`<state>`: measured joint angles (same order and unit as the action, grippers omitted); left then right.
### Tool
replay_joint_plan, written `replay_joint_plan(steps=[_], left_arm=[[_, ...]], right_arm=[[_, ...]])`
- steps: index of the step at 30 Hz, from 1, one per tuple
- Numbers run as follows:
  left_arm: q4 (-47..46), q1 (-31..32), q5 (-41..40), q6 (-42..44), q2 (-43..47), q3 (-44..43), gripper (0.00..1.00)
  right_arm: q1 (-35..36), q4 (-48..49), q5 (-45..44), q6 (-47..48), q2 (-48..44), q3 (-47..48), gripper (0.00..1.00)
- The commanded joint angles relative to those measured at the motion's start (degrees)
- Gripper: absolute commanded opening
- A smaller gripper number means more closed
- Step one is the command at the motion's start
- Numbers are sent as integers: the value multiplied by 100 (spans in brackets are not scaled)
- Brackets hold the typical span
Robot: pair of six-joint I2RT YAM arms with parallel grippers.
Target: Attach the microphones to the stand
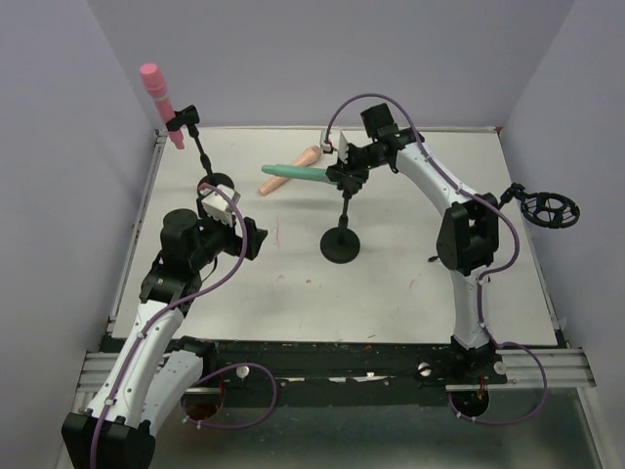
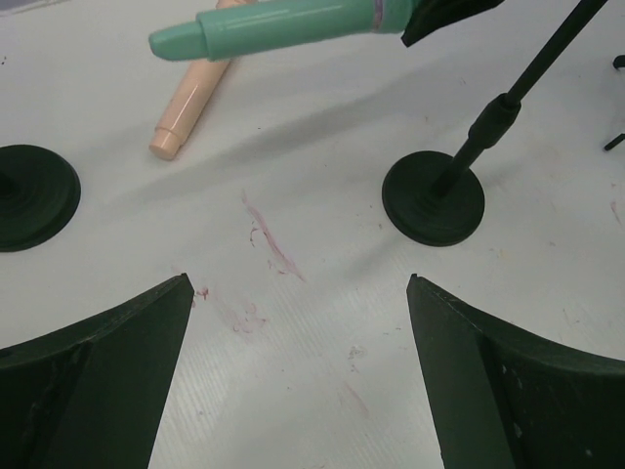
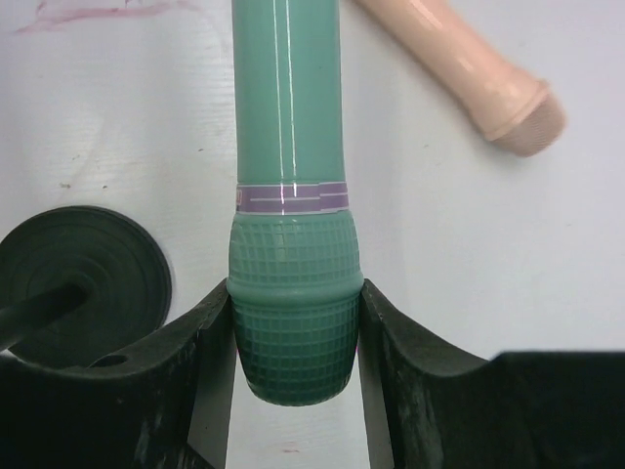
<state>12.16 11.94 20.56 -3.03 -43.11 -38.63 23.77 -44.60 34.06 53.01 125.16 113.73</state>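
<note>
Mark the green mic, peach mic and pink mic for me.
green mic (image 3: pixel 288 117), right wrist view, on its smooth barrel.
peach mic (image 2: pixel 190 103), left wrist view, mid-handle.
pink mic (image 1: pixel 156 90), top external view, on the body just below the head.

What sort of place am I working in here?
Probably a robot lab test cell: a white tabletop boxed in by plain pale walls, with an aluminium mounting rail along its near edge.
</note>
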Motion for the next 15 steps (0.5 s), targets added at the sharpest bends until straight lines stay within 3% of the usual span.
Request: replay_joint_plan(steps=[1,8,15], left_arm=[[-91,-34,80,65,259,-22,99],[-442,-34,501,-92,847,198,99],[-708,-43,1669,-1480,1148,-81,99]], right_arm=[[-83,-347,30,104,-413,658,20],[-180,-550,-189,-19,-800,1652,20],[-171,-848,-155,25,-1617,1942,20]])
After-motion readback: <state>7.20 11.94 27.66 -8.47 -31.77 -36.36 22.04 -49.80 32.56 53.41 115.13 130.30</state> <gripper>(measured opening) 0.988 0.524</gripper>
